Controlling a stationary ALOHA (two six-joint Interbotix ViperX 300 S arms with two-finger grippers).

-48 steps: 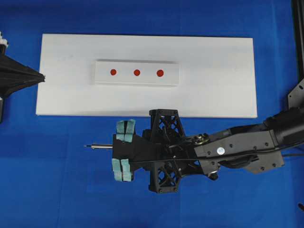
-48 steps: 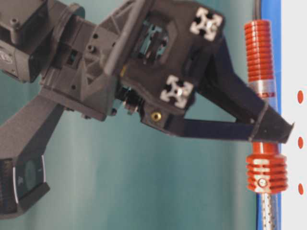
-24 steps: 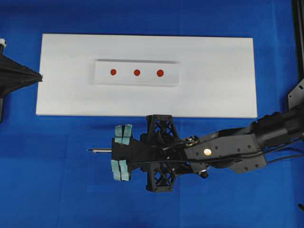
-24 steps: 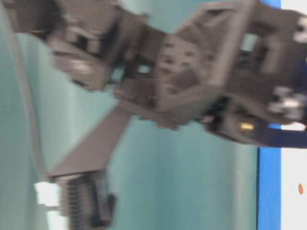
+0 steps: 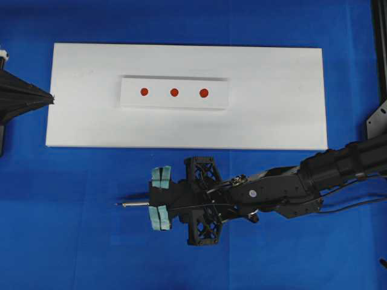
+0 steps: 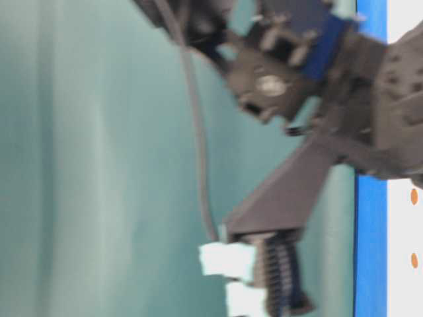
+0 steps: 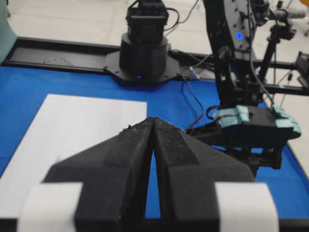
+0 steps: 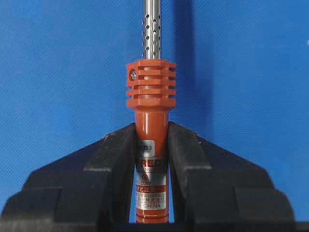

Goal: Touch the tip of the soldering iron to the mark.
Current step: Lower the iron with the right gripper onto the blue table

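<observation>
The soldering iron [image 8: 151,96] has a red-orange ribbed handle and a perforated silver shaft. My right gripper [image 8: 151,129] is shut on its handle. From overhead the shaft [image 5: 136,204] sticks out left of the right gripper [image 5: 154,203], over the blue mat and below the board. Three red marks [image 5: 174,92] sit in a row on a small white block [image 5: 217,99], well away from the tip. My left gripper [image 5: 52,98] rests shut and empty at the board's left edge, fingertips touching [image 7: 152,122].
The white block lies on a large white board [image 5: 272,115] on the blue mat [image 5: 72,229]. In the table-level view the right arm [image 6: 317,132] is a blur, with two marks [image 6: 414,196] at the right edge. The iron's black cord runs along the arm.
My right gripper has carried the iron toward the table's near edge and a little to the right, away from the board. The left gripper has barely moved.
</observation>
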